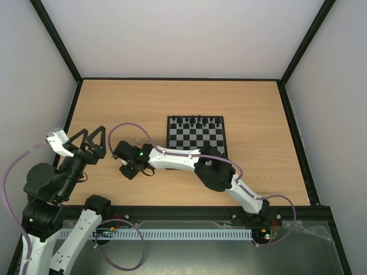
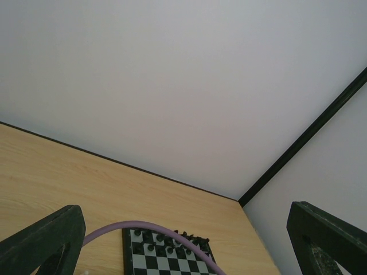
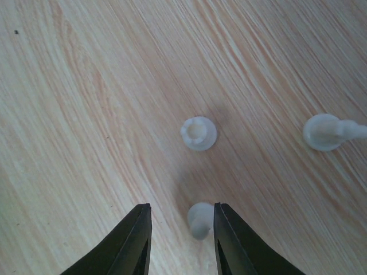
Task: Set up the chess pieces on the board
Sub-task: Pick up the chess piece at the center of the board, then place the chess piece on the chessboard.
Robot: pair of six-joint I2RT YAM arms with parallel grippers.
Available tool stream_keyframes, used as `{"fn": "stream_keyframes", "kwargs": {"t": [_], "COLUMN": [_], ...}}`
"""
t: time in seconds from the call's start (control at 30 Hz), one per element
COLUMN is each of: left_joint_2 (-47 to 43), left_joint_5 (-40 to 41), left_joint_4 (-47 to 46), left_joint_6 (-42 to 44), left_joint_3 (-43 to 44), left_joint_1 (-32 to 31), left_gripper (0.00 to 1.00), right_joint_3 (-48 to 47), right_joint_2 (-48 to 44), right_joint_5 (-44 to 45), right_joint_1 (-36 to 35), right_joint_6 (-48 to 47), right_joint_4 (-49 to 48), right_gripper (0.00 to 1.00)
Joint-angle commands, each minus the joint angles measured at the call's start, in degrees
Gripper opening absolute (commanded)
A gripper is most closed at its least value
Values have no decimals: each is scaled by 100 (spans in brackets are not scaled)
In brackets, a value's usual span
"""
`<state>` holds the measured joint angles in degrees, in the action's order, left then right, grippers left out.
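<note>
The chess pieces, the white ones, lie loose on the table just left of the board. The step in hand looks like a first pick. The right pincer hangs low over them, part open and gripping nothing, with a small piece between its jaws. Next it must close squarely on that. The left pincer, farther left of the board, is spread wide and empty.

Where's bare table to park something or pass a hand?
Free: table between back wall and board, and right of the board. Board's near rows bare; black chessmen fill the far rows. Crowded: left of the board, with white chess pieces, right fingers, left fingers.
</note>
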<state>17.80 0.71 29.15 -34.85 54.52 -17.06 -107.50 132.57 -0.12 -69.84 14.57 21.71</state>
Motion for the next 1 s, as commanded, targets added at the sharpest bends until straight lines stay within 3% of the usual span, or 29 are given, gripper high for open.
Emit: {"fn": "stream_keyframes", "kwargs": {"t": [0.0, 0.2, 0.37, 0.5, 0.73, 0.97], "left_joint_2": [-49, -51, -47, -16, 63, 229], "left_joint_5": [26, 17, 20, -1, -51, -208], "left_joint_4": [56, 30, 16, -18, -95, -390], "left_joint_6": [110, 98, 85, 74, 34, -69], "left_joint_3": [0, -56, -77, -114, -225, -553], "left_joint_1": [24, 21, 26, 22, 26, 25], "left_gripper": [100, 99, 99, 100, 99, 99], "right_joint_3": [-255, -280, -228, 87, 1399, 3042], "right_joint_2": [212, 342, 244, -133, -1477, -3383], "right_joint_5": [221, 279, 350, 430, 807, 1455], "right_joint_1": [-34, -29, -30, -29, 144, 839], "right_joint_6": [-32, -34, -45, -48, 112, 497], "right_joint_4": [457, 481, 471, 316, 178, 362], "right_gripper": [30, 23, 9, 7, 7, 8]}}
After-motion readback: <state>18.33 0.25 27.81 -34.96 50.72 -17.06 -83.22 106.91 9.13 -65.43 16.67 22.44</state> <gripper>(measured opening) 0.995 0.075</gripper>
